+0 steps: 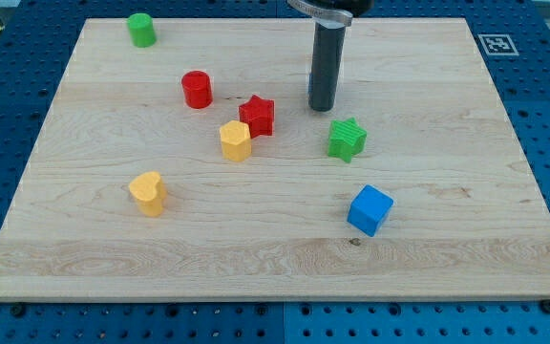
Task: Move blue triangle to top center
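Note:
My tip (321,108) rests on the wooden board (447,115) at the top centre, with the dark rod rising out of the view's top. A blue triangle shows just a sliver behind the rod. A blue cube (370,210) is at the lower right of centre, well below my tip. A green star (347,139) lies just below and right of my tip, apart from it. A red star (257,116) lies to its left.
A yellow hexagon-like block (236,140) touches the red star's lower left. A red cylinder (197,89) stands left of them. A yellow heart (148,192) lies at lower left. A green cylinder (141,30) stands at the top left corner.

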Robot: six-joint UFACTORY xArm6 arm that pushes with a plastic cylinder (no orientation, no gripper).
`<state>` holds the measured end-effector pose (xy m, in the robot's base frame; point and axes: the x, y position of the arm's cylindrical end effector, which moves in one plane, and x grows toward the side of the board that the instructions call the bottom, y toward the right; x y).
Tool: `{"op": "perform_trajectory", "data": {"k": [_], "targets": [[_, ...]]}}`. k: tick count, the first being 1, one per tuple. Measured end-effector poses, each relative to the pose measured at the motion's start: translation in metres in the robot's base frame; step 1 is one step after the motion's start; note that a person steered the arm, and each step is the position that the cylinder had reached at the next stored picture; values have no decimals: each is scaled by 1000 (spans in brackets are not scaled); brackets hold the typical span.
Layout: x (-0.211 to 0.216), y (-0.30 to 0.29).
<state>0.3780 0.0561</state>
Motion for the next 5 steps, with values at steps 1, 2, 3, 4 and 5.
{"op": "perform_trajectory", "data": {"k": [1,2,3,4,5], "targets": [[21,0],[16,0],[-2,15],[-1,48],[-19,21]]}}
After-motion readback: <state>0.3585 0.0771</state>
